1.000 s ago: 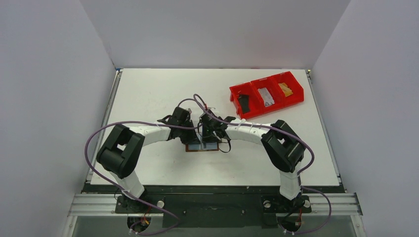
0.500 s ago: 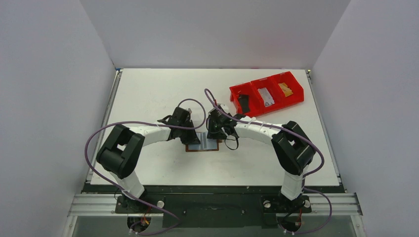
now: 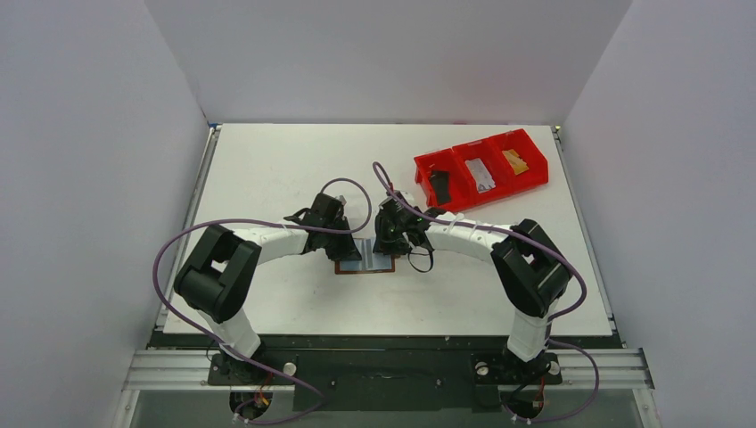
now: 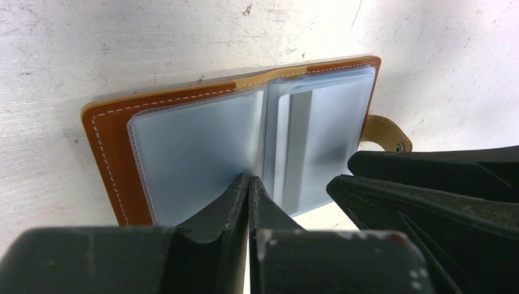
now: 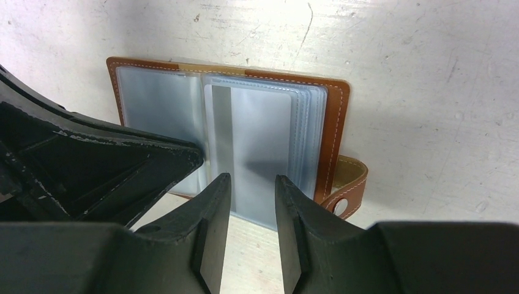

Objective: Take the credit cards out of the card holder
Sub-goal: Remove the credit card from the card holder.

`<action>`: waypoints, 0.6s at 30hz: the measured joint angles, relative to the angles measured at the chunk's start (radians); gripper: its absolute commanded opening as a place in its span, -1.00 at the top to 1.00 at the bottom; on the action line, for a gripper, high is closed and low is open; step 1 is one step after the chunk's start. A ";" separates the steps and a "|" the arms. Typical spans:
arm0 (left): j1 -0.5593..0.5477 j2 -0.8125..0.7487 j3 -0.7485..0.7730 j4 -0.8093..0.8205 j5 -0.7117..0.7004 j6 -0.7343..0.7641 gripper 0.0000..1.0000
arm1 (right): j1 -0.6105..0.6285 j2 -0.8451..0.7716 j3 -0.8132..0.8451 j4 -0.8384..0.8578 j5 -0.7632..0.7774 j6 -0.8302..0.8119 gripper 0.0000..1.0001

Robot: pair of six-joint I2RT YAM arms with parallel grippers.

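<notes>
While left pincer stays clenched, tips pressing card holder, right pincer has parted, empty, shifted rightward.

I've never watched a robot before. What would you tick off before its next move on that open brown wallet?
1. Brown leather card holder lies open on the white table: ok.
2. Left gripper is shut, with its tips at the left clear sleeve: ok.
3. Right gripper is open, at the near edge of the right clear sleeves: ok.
4. Nothing sits between the right gripper's jaws: ok.
5. Right clear sleeves emptied: cannot tell. A grey stripe shows through the frosted plastic.
6. Red plastic three-compartment bin stands at the far right of the table, apart from both arms: ok.
</notes>
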 measured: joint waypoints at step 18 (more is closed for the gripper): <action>0.000 0.000 0.000 0.000 0.000 0.000 1.00 | -0.007 0.000 -0.012 0.004 0.008 0.004 0.38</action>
